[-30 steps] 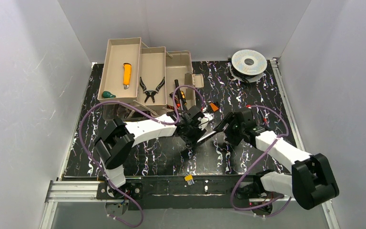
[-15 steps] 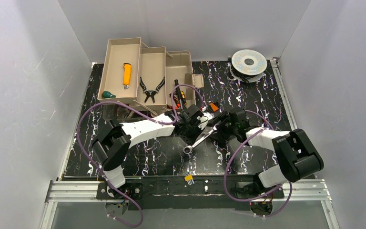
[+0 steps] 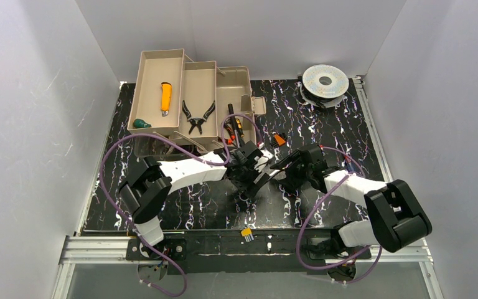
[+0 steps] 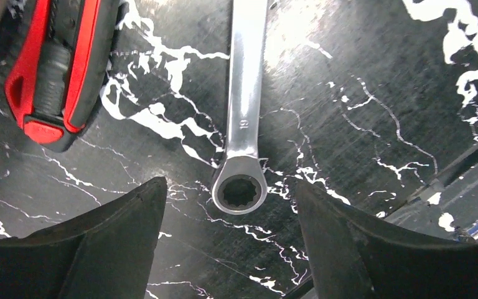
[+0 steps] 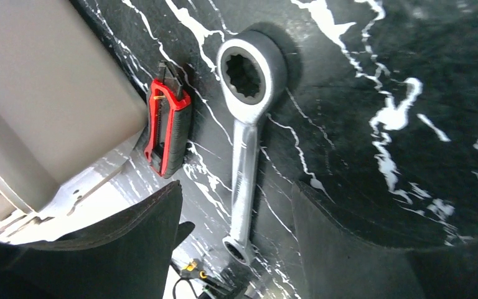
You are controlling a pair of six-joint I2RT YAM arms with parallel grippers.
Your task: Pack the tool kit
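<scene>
A silver ring wrench lies flat on the black marbled table. My left gripper is open, with the wrench's small ring end just ahead between its fingertips. My right gripper is open and straddles the wrench's shaft; the large ring end points away from it. In the top view the two grippers, left and right, face each other at mid-table. The tan toolbox stands open at the back left. Its trays hold a yellow knife and pliers.
A red and black cutter lies beside the wrench, near the toolbox wall. It also shows in the right wrist view. A silver wire spool sits at the back right. A green object lies in the toolbox's left tray.
The right arm has changed its pose, with its elbow swinging round. Its gripper has come closer to the left gripper. The wrench stays between the two grippers.
</scene>
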